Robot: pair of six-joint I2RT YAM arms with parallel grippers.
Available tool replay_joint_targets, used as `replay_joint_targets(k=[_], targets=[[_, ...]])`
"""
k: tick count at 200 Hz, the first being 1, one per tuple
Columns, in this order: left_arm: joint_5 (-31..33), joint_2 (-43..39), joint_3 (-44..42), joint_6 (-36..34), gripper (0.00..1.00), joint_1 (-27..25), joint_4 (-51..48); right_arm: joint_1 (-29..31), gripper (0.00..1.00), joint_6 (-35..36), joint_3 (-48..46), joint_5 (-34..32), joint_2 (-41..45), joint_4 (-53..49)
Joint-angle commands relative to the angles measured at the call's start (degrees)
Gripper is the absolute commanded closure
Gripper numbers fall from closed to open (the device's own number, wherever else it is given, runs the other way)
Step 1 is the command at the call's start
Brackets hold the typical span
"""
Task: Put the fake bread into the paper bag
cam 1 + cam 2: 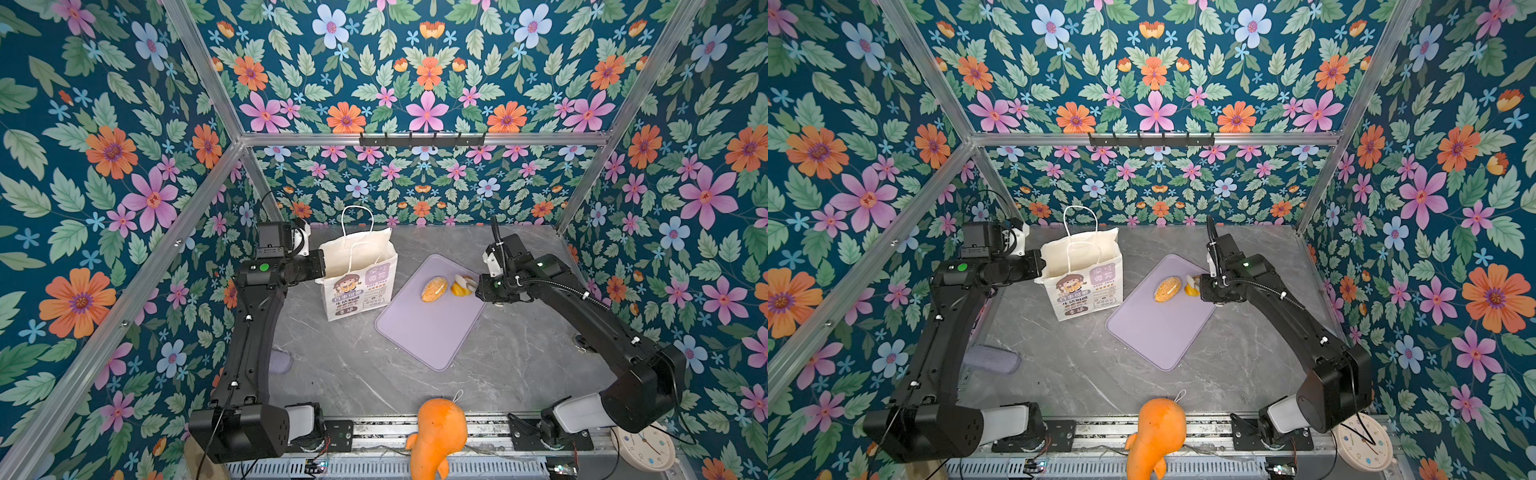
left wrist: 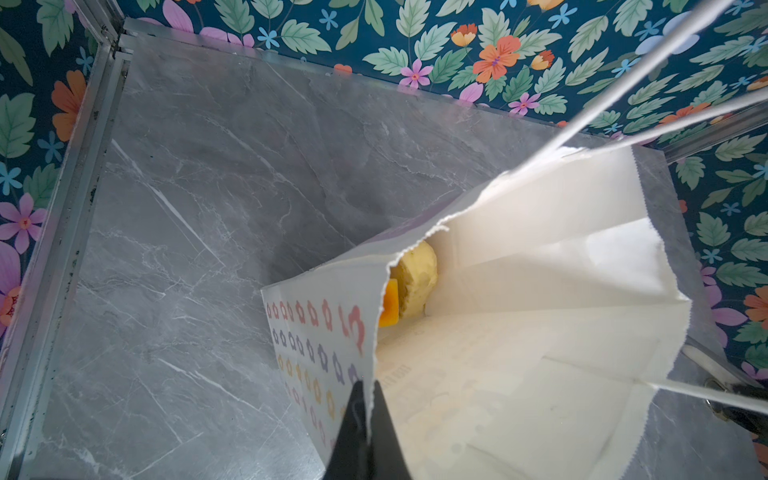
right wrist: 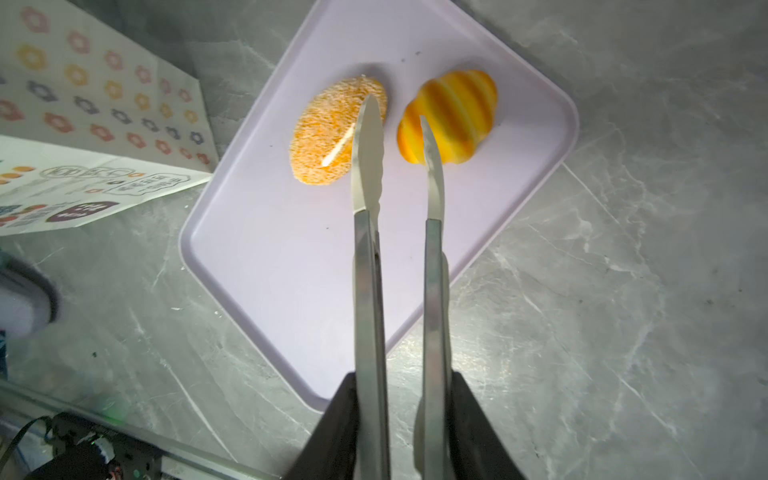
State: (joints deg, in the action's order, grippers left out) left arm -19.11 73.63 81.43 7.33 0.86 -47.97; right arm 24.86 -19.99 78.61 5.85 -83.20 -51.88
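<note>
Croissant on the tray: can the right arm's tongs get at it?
Probably yes. The tongs hang open over the croissant, one tip across it, with nothing between them; the bun lies beside it.

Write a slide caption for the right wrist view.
Right claw holds metal tongs, tips apart by the speckled bun and ridged croissant on the lilac tray.

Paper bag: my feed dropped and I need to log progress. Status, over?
Left hand shut on paper bag rim, mouth open. Right hand gripping tongs, tips apart above speckled bun and croissant on lilac tray. Bread pieces inside bag. Nothing blocking.
</note>
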Motion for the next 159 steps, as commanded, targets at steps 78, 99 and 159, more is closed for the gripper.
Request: replay_joint_targets(k=[78,99,159], targets=[[0.61,-0.74,-0.47,0.62,0.96,0.02,1.47,5.96,0.59,-8.46,2.52,-0.79,-3.04,1.37],[0.23,-1.09,-0.61,0.49,0.96,0.01,1.77,6.14,0.58,-9.21,4.0,0.56,-4.32,0.55],[-0.21,-2.74,-1.8,0.4,0.95,0.01,2.99,7.16,0.58,-10.86,10.75,3.06,-8.24,-5.4]])
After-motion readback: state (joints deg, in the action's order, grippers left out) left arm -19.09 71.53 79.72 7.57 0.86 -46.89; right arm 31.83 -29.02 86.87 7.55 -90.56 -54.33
